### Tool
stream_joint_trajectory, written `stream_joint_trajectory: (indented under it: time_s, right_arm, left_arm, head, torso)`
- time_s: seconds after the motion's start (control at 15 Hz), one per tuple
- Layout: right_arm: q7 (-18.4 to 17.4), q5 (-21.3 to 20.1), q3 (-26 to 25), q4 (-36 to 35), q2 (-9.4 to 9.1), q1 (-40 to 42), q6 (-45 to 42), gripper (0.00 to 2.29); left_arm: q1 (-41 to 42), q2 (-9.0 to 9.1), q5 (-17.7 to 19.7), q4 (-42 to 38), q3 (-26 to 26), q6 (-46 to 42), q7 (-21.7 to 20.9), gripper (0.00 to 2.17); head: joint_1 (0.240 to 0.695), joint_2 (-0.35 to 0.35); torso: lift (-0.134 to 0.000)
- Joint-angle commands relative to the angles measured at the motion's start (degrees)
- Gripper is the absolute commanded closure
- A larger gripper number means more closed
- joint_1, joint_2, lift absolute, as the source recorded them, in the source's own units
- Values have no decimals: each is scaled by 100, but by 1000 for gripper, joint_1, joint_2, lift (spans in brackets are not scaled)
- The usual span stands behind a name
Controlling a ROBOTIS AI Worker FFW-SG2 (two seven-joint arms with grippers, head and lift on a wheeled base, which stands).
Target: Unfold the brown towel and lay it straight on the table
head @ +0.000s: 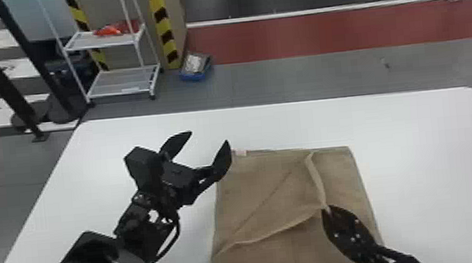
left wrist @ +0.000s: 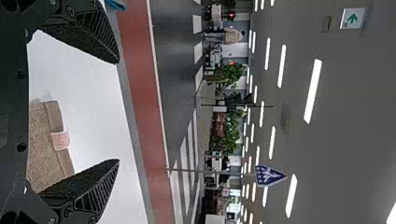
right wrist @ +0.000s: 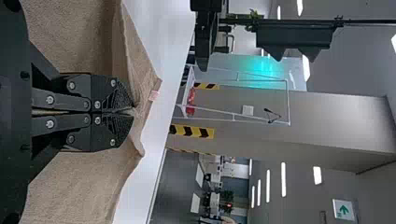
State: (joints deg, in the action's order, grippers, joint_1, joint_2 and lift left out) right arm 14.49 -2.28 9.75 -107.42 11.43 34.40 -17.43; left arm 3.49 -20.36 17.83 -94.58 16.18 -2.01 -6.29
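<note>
Towel [head: 268, 187] is flat-ish on the bench [head: 432, 148], not fully open by the look of it. Right claw [head: 325, 211] is closed on a pinch of cloth over the towel's middle. Two raised folds [head: 315, 175] run out from the pinch, one toward the far edge, one to the left side. Left claw [head: 209, 137] is wide open, nothing in it, by the far left corner near the tag [left wrist: 60, 140]. Can't tell how high it sits.

Step now, I reckon: free the top layer. Don't drop the right pinch; lift it a bit so the layers part. Bring left in low, one finger under the top layer only. Grab both layers and the whole towel just drags. Then pull slow and level, lay down, smooth outward. Square it to the bench edge last.

Count: 1 towel, 1 tag, 2 claws, 2 raised folds, 1 bench, 1 cart [head: 125, 87] behind.
</note>
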Motion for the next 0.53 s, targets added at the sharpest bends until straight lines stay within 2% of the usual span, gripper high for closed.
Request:
stream_joint_trajectory:
  time_s: [0.0,0.27,0.4,0.47]
  right_arm:
    - [1,0,36,-15,0,23,-37,1328]
    - [10,53,-87,-59,26,163,-54,1332]
    - [10,70,-167,-138,26,251,-125,1328]
    - [10,79,-193,-156,35,286,-142,1328]
  left_arm:
    - [-270,120,-174,221,140,285,5,147]
    - [-630,217,-253,652,342,391,-4,154]
    - [-788,261,-280,792,456,725,-83,188]
    - [-867,349,-359,889,456,848,-179,211]
  head:
    - [695,63]
    - [695,48]
    - [695,29]
    - [695,21]
  torso:
    - [-125]
    - [-125]
    - [-125]
    - [-125]
